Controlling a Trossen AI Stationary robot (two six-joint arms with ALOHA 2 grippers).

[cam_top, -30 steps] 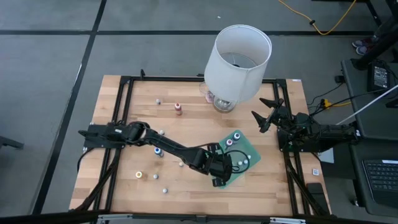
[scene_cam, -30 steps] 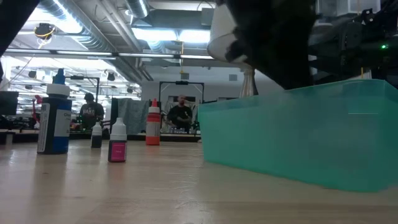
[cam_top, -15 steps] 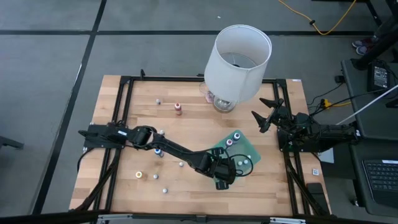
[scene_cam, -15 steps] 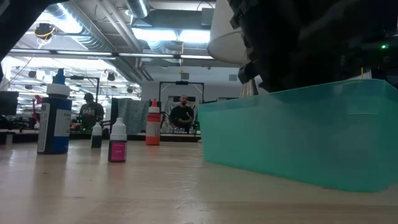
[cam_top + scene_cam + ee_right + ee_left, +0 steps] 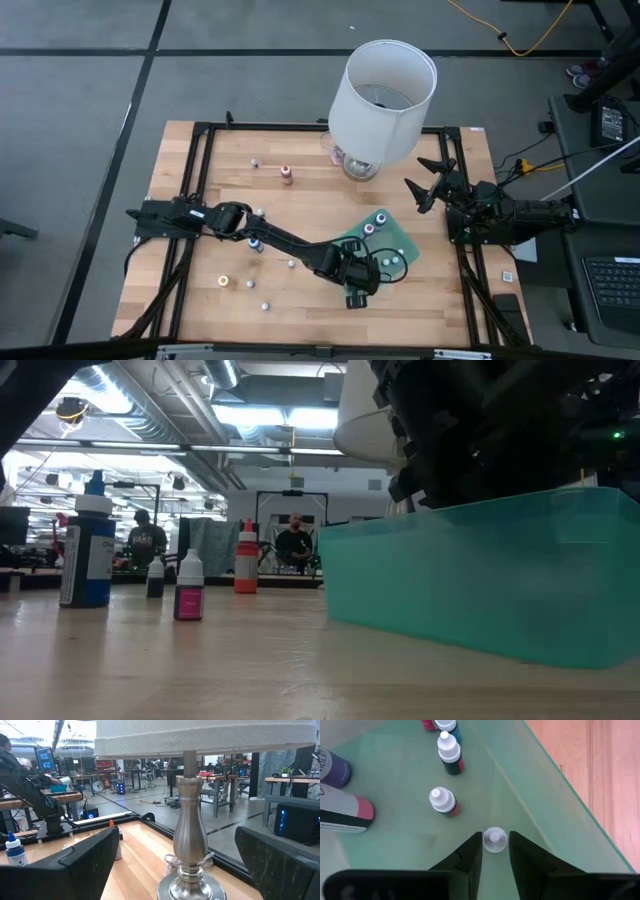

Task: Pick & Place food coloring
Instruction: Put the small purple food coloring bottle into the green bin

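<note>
The left gripper [image 5: 495, 851] reaches across the wooden surface [image 5: 300, 200] and hangs over the near corner of the translucent green square tray [image 5: 399, 236], its two dark fingers [image 5: 470, 856] set close on either side of a tiny clear-capped food coloring bottle [image 5: 495, 840] that stands upright on the tray floor; whether the pads actually touch the cap cannot be told. Inside the same tray stand other small bottles: a white-capped one with a dark body [image 5: 442, 801], a taller white-tipped one with a green and red label [image 5: 451, 754], and a purple-labelled bottle [image 5: 332, 768] beside one with a pink band [image 5: 345, 812]. More tiny bottles are scattered on the bare wood, among them a red-topped one [image 5: 287, 175] near the lamp, a blue one [image 5: 254, 243] under the left arm and a yellow one [image 5: 224, 282] toward the front edge. The right gripper [image 5: 428, 182] waits at the right edge of the surface, fingers spread wide, facing the silver base [image 5: 189, 870] of the white-shaded lamp [image 5: 387, 88].
</note>
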